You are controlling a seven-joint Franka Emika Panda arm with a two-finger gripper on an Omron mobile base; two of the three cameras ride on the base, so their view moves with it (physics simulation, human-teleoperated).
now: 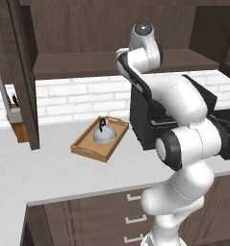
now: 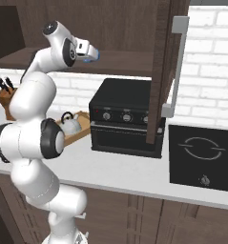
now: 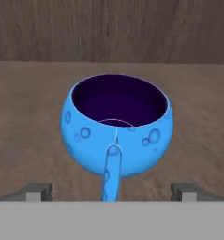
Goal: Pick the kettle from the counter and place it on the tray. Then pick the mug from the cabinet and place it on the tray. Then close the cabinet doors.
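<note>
The blue mug (image 3: 115,126) stands upright on the cabinet shelf (image 3: 29,117), its little handle turned toward the hand. My gripper (image 3: 111,192) is open right in front of it, one fingertip (image 3: 36,191) far to each side of the handle and neither touching it. From the right base view, the gripper (image 2: 89,51) reaches into the cabinet with the mug (image 2: 94,56) at its tip. The silver kettle (image 1: 105,134) sits on the wooden tray (image 1: 87,146) on the counter (image 1: 63,173).
Both cabinet doors stand open: the left door (image 1: 22,72) and the right door (image 2: 164,62) with its silver bar handle (image 2: 178,66). A black oven box (image 2: 125,119) sits beside the tray, a knife block (image 1: 18,122) at the left, a cooktop (image 2: 201,157) at the right.
</note>
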